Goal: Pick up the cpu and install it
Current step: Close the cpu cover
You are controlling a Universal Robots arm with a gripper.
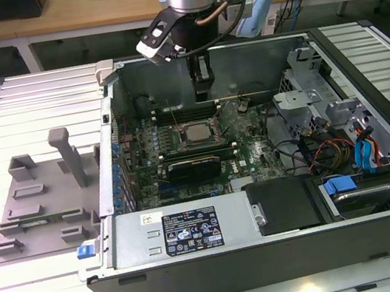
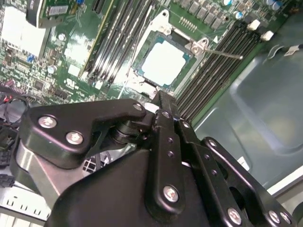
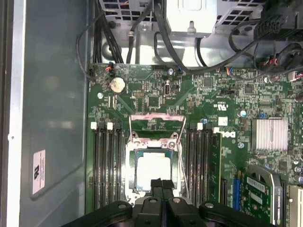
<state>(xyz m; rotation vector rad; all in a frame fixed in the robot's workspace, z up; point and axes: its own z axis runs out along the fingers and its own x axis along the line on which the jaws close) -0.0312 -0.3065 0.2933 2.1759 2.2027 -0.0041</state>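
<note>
The cpu (image 1: 191, 133), a flat silver-grey square, lies in the black-framed socket on the green motherboard (image 1: 256, 152) inside the open computer case. Both wrist views show it too, cpu (image 2: 163, 61) and cpu (image 3: 152, 166), with pale glare on its top. My gripper (image 1: 203, 93) hangs in the case just beyond the socket's far edge, above the board. In both wrist views the black fingers (image 3: 156, 185) press together with nothing between them, their tips over the socket's rim. The gripper (image 2: 162, 98) is shut and apart from the cpu.
The socket's metal load plate (image 3: 156, 124) lies folded open beside it, flanked by memory slots (image 3: 105, 170). A grey fixture plate (image 1: 40, 202) sits outside the case on the exterior view's left. The power supply (image 1: 186, 230), cables (image 1: 323, 151) and drive cage (image 1: 364, 192) crowd the case's near and right sides.
</note>
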